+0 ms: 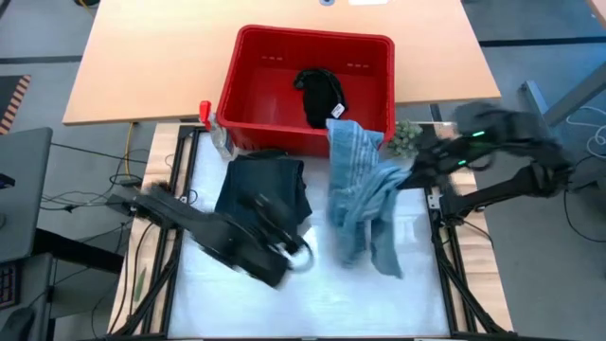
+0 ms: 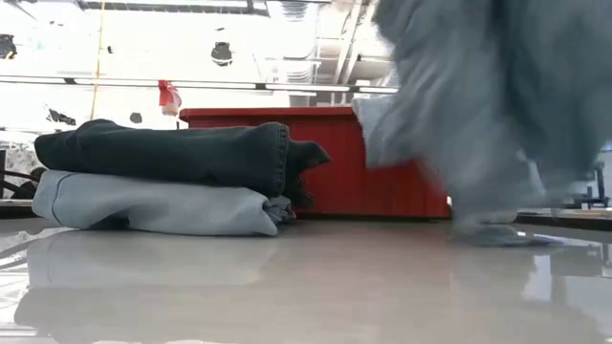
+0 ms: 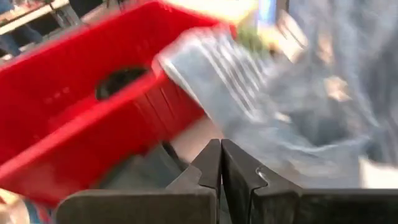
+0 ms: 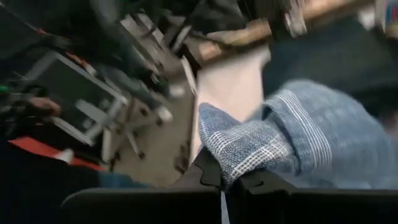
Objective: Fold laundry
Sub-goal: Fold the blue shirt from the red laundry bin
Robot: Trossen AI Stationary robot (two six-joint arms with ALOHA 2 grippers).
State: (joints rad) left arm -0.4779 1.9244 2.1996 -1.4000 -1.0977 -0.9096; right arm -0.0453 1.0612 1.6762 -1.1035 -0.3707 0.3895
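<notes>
Nearest my low camera, the striped cloth [image 2: 497, 105] hangs blurred at the right, its lower end reaching the white table [image 2: 287, 287]. From above I see the same grey-blue striped cloth [image 1: 365, 194] draped from the red basket's near right corner down across the right half of the table, bunched in the middle.

My right gripper [image 4: 224, 177] sits at the cloth's right edge, high over the table's right side, near the basket's corner. Its jaws are clamped on a fold of the striped cloth [image 4: 249, 146], which pokes out between the fingers in the right wrist view. The right arm reaches in from the right.

My left gripper [image 3: 221, 162] is over the near-left part of the table, just near of the folded stack. Its jaws are pressed together with nothing between them that I can see. Past its fingers I see the basket [image 3: 74, 124] and the striped cloth [image 3: 249, 81], both blurred.

The folded stack lies at the far left of the table, touching the basket's near wall: a dark navy garment [image 2: 172, 153] on top of a light blue one [image 2: 153, 205]. From above only the dark one [image 1: 265, 185] shows clearly.

The basket [image 1: 265, 104] stands at the table's far edge, with a black garment [image 1: 319, 95] inside it. A small green cluster [image 1: 407, 137] rests just right of the basket's near right corner.
</notes>
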